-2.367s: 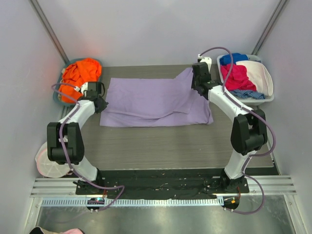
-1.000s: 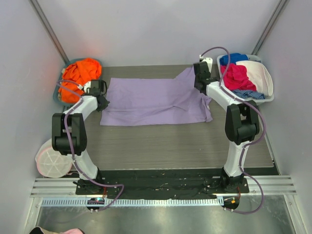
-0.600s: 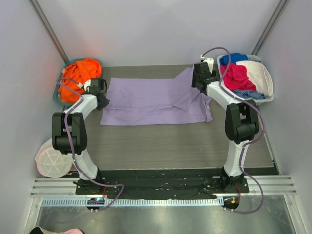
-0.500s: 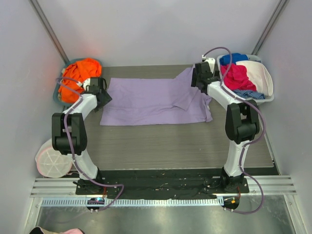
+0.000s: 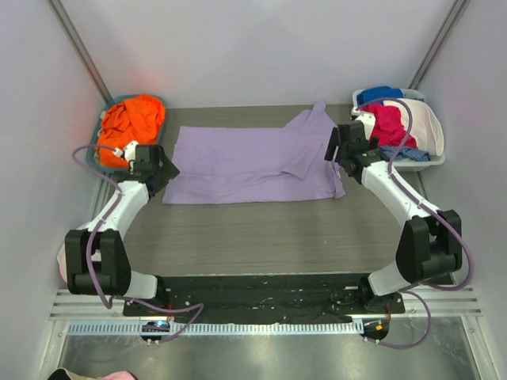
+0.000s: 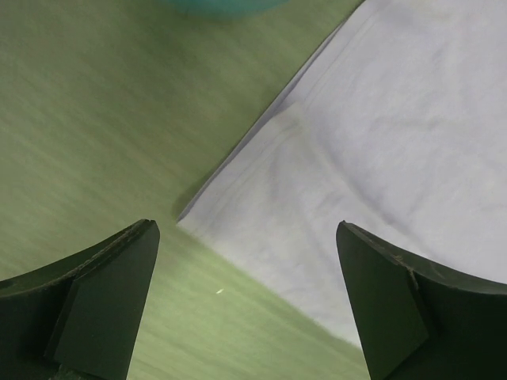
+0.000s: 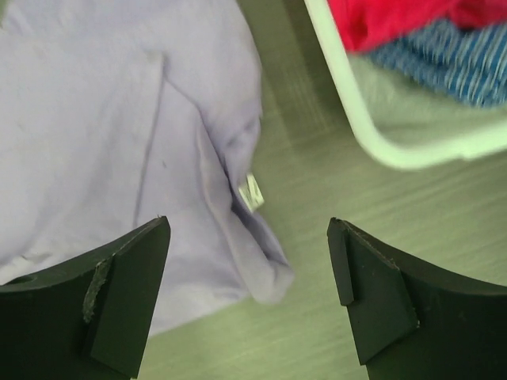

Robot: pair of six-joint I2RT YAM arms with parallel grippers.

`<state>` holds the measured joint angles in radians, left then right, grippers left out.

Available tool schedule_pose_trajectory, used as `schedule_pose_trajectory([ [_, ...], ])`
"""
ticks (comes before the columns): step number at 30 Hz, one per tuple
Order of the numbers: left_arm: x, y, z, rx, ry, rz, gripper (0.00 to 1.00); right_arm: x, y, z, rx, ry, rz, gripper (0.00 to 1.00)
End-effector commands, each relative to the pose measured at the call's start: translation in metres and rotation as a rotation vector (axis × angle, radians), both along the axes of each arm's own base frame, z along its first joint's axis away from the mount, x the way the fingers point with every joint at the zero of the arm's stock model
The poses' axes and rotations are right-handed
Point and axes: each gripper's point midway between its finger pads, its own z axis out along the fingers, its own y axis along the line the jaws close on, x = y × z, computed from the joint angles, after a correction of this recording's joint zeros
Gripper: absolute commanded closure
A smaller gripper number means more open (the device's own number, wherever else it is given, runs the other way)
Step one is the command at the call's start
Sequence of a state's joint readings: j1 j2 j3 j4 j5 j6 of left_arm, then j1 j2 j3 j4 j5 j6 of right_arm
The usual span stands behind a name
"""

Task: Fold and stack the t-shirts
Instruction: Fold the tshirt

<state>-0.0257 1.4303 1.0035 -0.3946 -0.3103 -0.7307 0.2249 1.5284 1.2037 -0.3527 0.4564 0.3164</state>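
Note:
A large lavender t-shirt (image 5: 253, 162) lies spread flat across the far middle of the table, one sleeve pointing to the back right. My left gripper (image 5: 164, 170) hovers open over its near-left corner (image 6: 238, 206), holding nothing. In the left wrist view the left gripper (image 6: 245, 305) has the shirt's corner below, between its fingers. My right gripper (image 5: 334, 149) stands open above the shirt's right edge. The right wrist view shows the right gripper (image 7: 249, 297) empty over the bunched hem and a white label (image 7: 252, 192). Orange t-shirts (image 5: 133, 119) are heaped in a teal basket (image 5: 105, 111).
A white basket (image 5: 428, 154) at the back right holds red (image 5: 386, 123), blue and white clothes; its rim (image 7: 356, 119) lies close to my right fingers. A white pouch with a pink rim (image 5: 65, 265) sits at the near left behind my left arm. Grey walls close in on three sides.
Both grippers have opened and let go of the lavender shirt. Both arms have pulled back toward the near side, and the shirt's back-right sleeve now lies uncovered.

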Motion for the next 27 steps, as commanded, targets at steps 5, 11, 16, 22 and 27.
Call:
schedule_pose_trajectory([
  [5,-0.033,-0.005,-0.053,-0.045,0.073,0.011,0.00,-0.055,0.003,-0.040,0.094,0.096,-0.007,0.12],
  [11,-0.032,-0.008,-0.066,-0.042,0.102,0.010,0.00,-0.070,0.006,-0.053,0.130,0.118,0.001,0.12],
  [16,-0.030,-0.006,-0.072,-0.036,0.117,0.018,0.08,-0.077,0.008,-0.058,0.139,0.135,0.015,0.14],
  [22,-0.030,-0.006,-0.078,-0.034,0.129,0.017,0.39,-0.085,0.006,-0.077,0.132,0.180,0.007,0.21],
  [27,-0.029,-0.005,-0.081,-0.030,0.136,0.023,0.53,-0.085,0.004,-0.091,0.117,0.204,-0.003,0.24],
])
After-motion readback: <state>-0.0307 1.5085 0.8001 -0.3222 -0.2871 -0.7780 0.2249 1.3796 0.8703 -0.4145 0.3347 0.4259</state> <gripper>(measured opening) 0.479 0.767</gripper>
